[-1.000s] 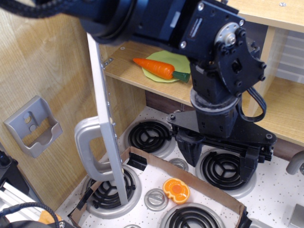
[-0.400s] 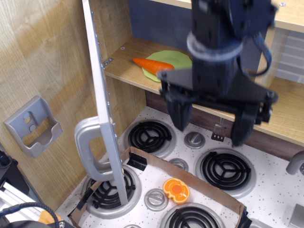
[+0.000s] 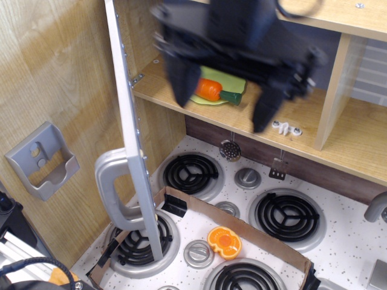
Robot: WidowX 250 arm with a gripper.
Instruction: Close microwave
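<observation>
The microwave's grey door [image 3: 129, 139] stands open and shows edge-on at the left, with its curved silver handle [image 3: 110, 188] facing left. The wooden compartment [image 3: 163, 78] behind it holds a toy carrot [image 3: 209, 89] on a green plate [image 3: 234, 81]. My black gripper [image 3: 225, 96] is motion-blurred in front of that compartment, to the right of the door and apart from it. Its fingers [image 3: 183, 84] are spread wide with nothing between them. The door's window, clock and buttons are hidden at this angle.
A small grey wall bracket [image 3: 41, 160] hangs on the wood panel at the left. Below is a toy stove [image 3: 351, 229] with black coil burners [image 3: 191, 171], knobs [image 3: 247, 177], a cardboard strip [image 3: 254, 232] and an orange toy [image 3: 224, 240]. A wooden divider [image 3: 331, 96] stands at the right.
My gripper has risen from just above the stove burners and moved left, up to the open compartment. The door has not moved.
</observation>
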